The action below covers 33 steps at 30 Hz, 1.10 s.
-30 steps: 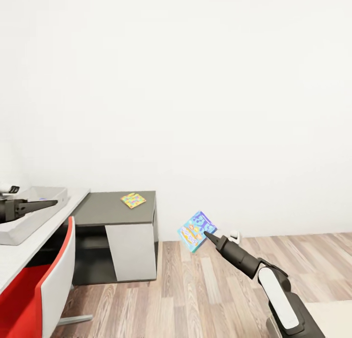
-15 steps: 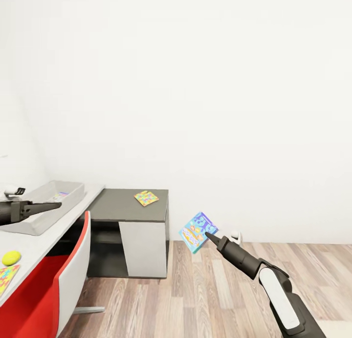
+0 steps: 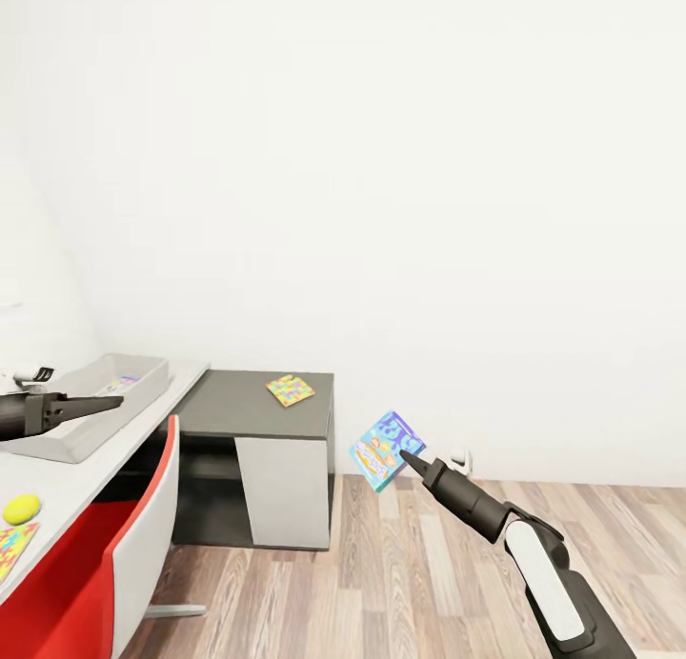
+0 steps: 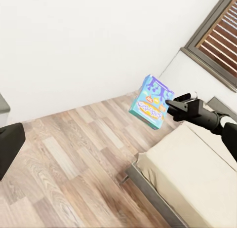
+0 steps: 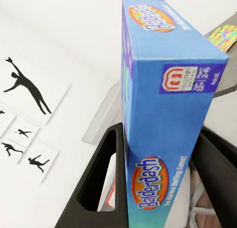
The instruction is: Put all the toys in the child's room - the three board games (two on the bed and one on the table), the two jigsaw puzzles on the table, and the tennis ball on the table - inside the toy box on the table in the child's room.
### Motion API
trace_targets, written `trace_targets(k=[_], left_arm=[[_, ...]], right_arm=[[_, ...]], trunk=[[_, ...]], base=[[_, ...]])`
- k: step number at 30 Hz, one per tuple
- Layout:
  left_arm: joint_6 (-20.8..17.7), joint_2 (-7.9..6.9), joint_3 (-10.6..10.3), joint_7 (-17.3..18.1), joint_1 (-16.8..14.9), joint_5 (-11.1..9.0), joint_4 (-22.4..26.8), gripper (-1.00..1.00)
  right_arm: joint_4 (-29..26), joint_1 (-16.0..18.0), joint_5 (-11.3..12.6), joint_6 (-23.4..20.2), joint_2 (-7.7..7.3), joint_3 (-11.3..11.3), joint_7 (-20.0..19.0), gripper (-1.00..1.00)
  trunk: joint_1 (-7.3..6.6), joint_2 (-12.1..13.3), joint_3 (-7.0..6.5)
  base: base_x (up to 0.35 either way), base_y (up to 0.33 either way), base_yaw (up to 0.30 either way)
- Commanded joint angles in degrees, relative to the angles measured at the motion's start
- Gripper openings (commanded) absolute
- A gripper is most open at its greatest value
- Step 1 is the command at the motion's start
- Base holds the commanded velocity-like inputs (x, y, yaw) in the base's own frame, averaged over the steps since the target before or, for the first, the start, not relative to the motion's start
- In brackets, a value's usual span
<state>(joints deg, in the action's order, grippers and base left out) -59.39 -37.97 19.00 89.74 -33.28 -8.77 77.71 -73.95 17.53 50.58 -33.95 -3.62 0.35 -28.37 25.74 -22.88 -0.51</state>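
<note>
Light blue board game (image 3: 386, 449) pinched in right claw (image 3: 405, 457), held in air over plank floor, well right of grey toy box (image 3: 90, 402) on surface (image 3: 67, 483). Left claw (image 3: 114, 402) beside box rim, state unclear. Carry level; release only above bin interior.

Between my right gripper (image 3: 404, 458), clamped on the light blue board game (image 3: 386, 449), and the toy box (image 3: 89, 402) on the table (image 3: 86, 473), I see open air over bare wood floor (image 3: 419, 573). In the way stand the dark side cabinet (image 3: 255, 449), and the red chair (image 3: 114, 554) pulled up against the table's near edge
</note>
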Motion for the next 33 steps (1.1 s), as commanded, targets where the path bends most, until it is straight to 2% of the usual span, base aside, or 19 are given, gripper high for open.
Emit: trace_targets(k=[1,12,25,33], left_arm=[[-0.61,0.0,-0.02,0.26,-0.03,0.07,-0.01,1.0],[-0.61,-0.06,-0.02,0.26,-0.03,0.07,-0.01,1.0],[-0.61,-0.09,0.06,0.26,-0.04,0.07,-0.01,1.0],[-0.61,0.06,-0.01,0.26,-0.03,0.07,-0.05,1.0]], right_arm=[[-0.03,0.02,0.48,-0.3,-0.02,0.01,0.07,-1.0],[0.24,0.04,0.41,-0.33,0.02,0.07,0.07,-1.0],[0.38,0.05,0.41,-0.33,0.01,0.09,0.01,-1.0],[0.39,0.02,0.48,-0.32,-0.19,0.0,-0.1,-1.0]], trunk=[[0.04,-0.04,0.0],[0.04,-0.04,-0.33],[0.04,-0.04,-0.61],[0.04,-0.04,-0.62]], base=[[0.195,0.0,0.232],[0.103,-0.039,0.266],[0.011,-0.003,0.276],[0.101,-0.042,0.052]])
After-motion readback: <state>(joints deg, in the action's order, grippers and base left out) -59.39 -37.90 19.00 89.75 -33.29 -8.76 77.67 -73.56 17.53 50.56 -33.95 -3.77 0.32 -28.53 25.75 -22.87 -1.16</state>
